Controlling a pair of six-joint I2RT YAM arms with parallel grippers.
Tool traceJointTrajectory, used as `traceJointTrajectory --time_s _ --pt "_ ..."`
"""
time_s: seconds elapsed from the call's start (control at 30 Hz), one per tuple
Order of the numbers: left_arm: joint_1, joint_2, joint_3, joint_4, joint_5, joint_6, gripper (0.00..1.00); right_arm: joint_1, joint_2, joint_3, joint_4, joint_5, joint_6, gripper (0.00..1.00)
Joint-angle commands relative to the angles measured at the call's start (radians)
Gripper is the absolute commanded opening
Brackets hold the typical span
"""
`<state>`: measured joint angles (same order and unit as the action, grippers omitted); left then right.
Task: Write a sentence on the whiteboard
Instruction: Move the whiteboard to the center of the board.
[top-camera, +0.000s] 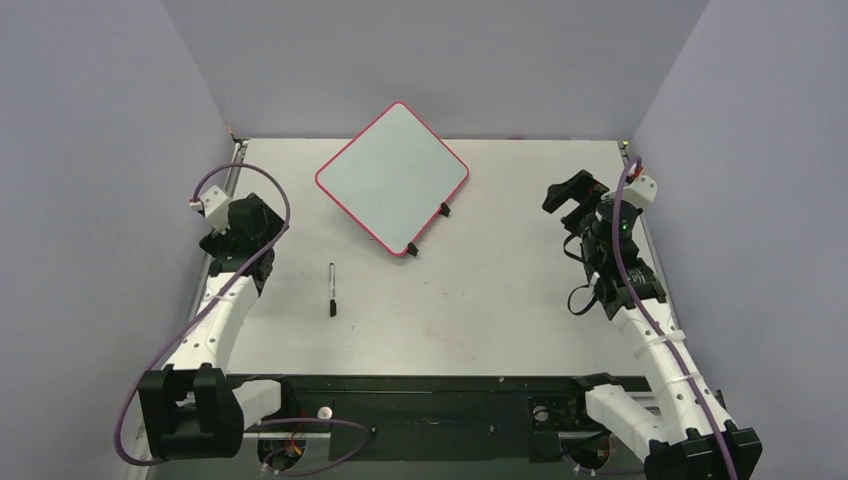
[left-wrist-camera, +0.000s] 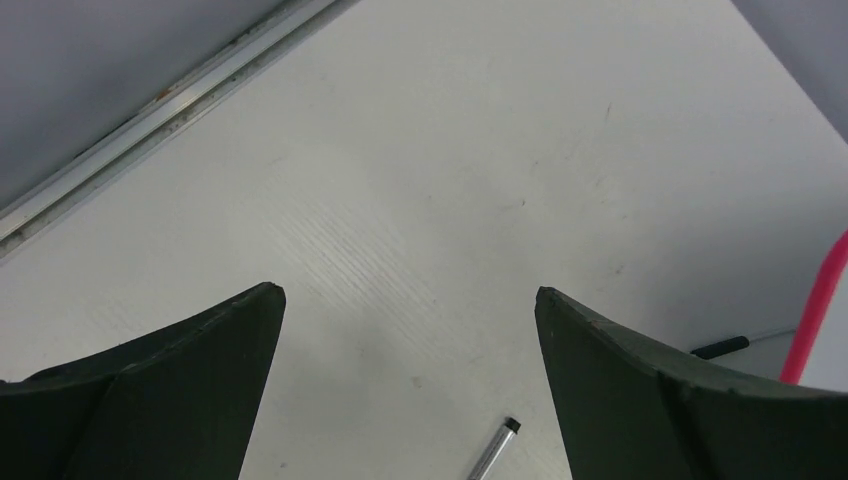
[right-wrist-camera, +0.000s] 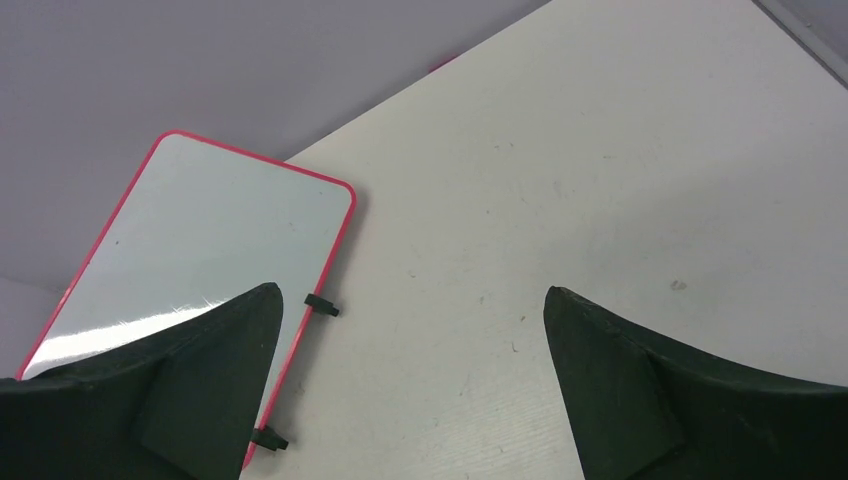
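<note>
Left tool (left-wrist-camera: 408, 292), right tool (right-wrist-camera: 410, 291), jaws wide; whiteboard (top-camera: 392, 172) blank, red-rimmed, askew.

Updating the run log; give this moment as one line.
red-rimmed white rectangular whiteboard: blank | slim black-capped pen: lying free | left pincer: open | right pincer: open

A white table (top-camera: 500, 290) fills the floor of a booth with plain grey walls (top-camera: 430, 60). A slim pen (top-camera: 332, 290) lies on it left of centre, pointing straight away from the near edge, with nothing touching it. The left wrist view shows its silvery barrel and one black end. A metal rail (left-wrist-camera: 170, 100) runs along the table's left edge. Faint scuffs and specks mark the surface.
</note>
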<state>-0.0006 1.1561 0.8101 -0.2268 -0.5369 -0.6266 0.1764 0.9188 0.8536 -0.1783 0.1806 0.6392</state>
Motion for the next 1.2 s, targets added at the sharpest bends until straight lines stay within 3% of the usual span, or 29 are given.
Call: traceJointTrajectory --time_s 0.0,0.3,0.43,0.6,0.83,1.0,1.17 --pt "0.061 -0.03 0.018 -0.13 0.118 -0.071 0.96 -0.005 0.035 0.086 -0.077 0.007 -0.029 1.0" --pt "0.082 0.007 0.147 -0.008 0.362 0.065 0.95 0.012 0.125 0.139 -0.139 -0.097 -0.061 0.99" --pt "0.069 0.106 0.265 0.037 0.471 0.12 0.93 0.023 0.164 0.149 -0.155 -0.148 -0.065 0.99" --pt "0.042 0.329 0.517 0.03 0.659 0.19 0.89 0.031 0.191 0.151 -0.164 -0.172 -0.068 0.98" --pt "-0.006 0.651 0.844 -0.011 0.782 0.217 0.83 0.032 0.209 0.164 -0.206 -0.203 -0.093 0.97" --pt "-0.025 0.872 1.13 -0.049 0.929 0.167 0.67 0.034 0.201 0.164 -0.226 -0.213 -0.111 0.97" --pt "-0.039 1.118 1.435 -0.092 1.044 0.124 0.63 0.035 0.202 0.162 -0.242 -0.226 -0.121 0.97"
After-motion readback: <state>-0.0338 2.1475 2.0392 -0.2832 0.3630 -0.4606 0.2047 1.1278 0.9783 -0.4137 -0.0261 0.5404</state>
